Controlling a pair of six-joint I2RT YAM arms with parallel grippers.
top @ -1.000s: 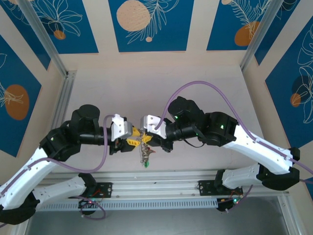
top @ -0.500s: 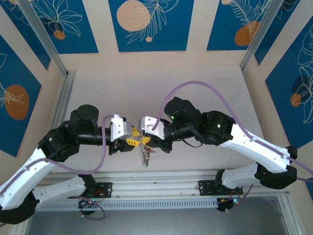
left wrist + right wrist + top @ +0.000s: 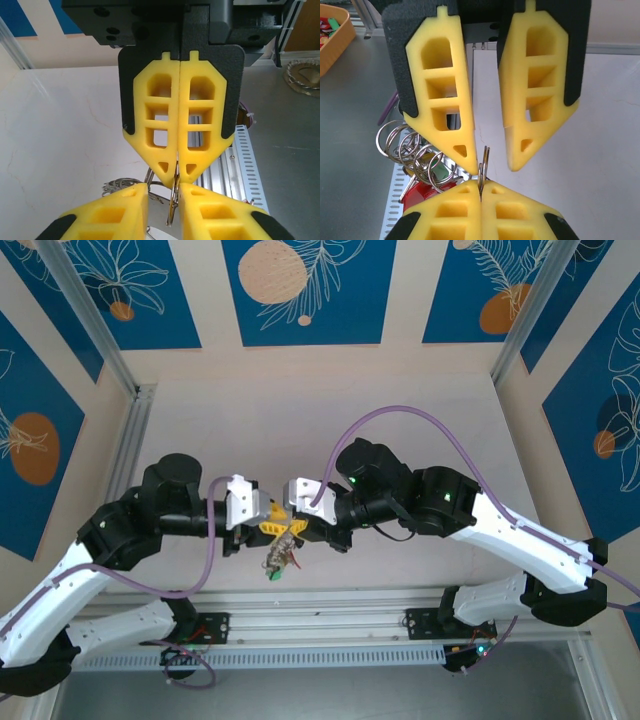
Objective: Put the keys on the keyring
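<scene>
My two grippers meet tip to tip over the near middle of the table. The right gripper (image 3: 298, 527) (image 3: 481, 184) is shut on the rim of the keyring (image 3: 483, 162) (image 3: 173, 200), a thin grey hoop seen edge-on. The left gripper (image 3: 272, 527) (image 3: 164, 187) faces it with its fingers apart, straddling the hoop's rim without clamping it. Several small split rings (image 3: 412, 150) hang off the hoop. Among them are the keys, one red (image 3: 422, 192) and one green (image 3: 440, 172). The bundle (image 3: 277, 562) dangles below the grippers.
An aluminium rail (image 3: 320, 625) (image 3: 235, 165) runs along the table's near edge, just under the hanging bundle. An orange bin (image 3: 332, 30) with coloured bits stands off the table. A silvery round dish (image 3: 305, 75) lies beyond the rail. Frame posts and patterned walls enclose the table.
The left gripper's fingers have narrowed around the hoop. The hanging bundle of keys has swung from right of the grippers' meeting point to left of it. The right gripper stays shut.
</scene>
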